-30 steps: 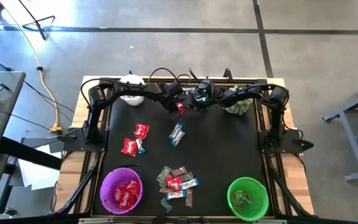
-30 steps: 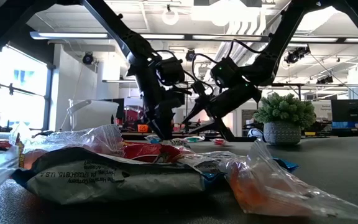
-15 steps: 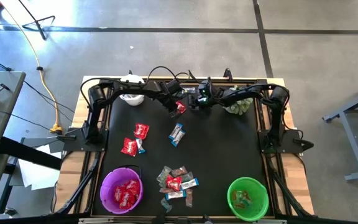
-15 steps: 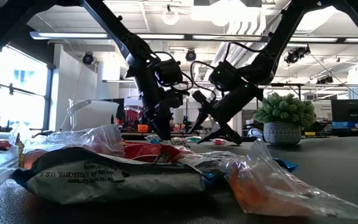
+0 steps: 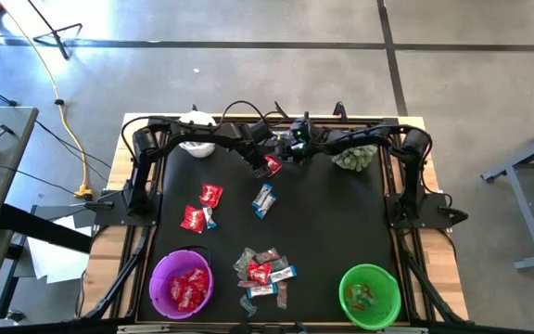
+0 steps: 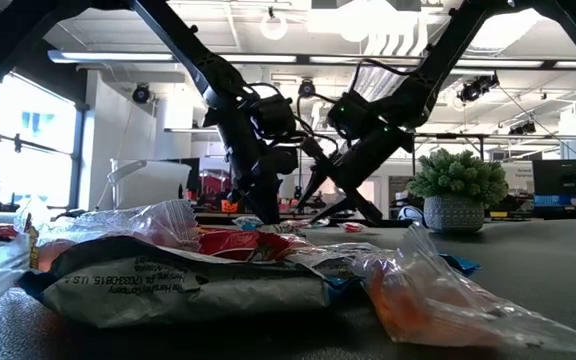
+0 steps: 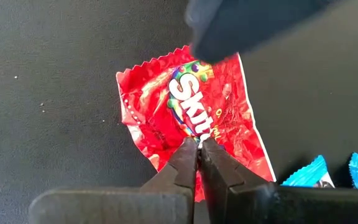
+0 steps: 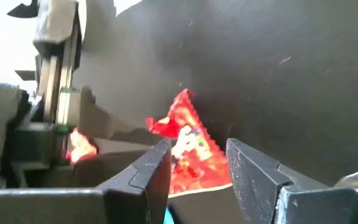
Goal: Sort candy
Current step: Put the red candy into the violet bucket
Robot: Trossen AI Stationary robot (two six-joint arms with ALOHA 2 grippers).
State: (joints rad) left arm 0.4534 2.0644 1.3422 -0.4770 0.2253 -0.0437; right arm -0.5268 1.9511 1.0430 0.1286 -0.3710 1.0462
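Left wrist view: left gripper (image 7: 198,144) pinching red packet (image 7: 191,118).

Blurred dark shape (image 7: 253,25) overlaps red packet (image 7: 194,121)

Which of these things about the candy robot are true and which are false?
1. The left gripper is shut on a red candy packet. True.
2. The right gripper is shut tight. False: its fingers stand apart.
3. The purple bowl holds red candy. True.
4. The green bowl is upside down. False: it stands open side up, with some candy inside.
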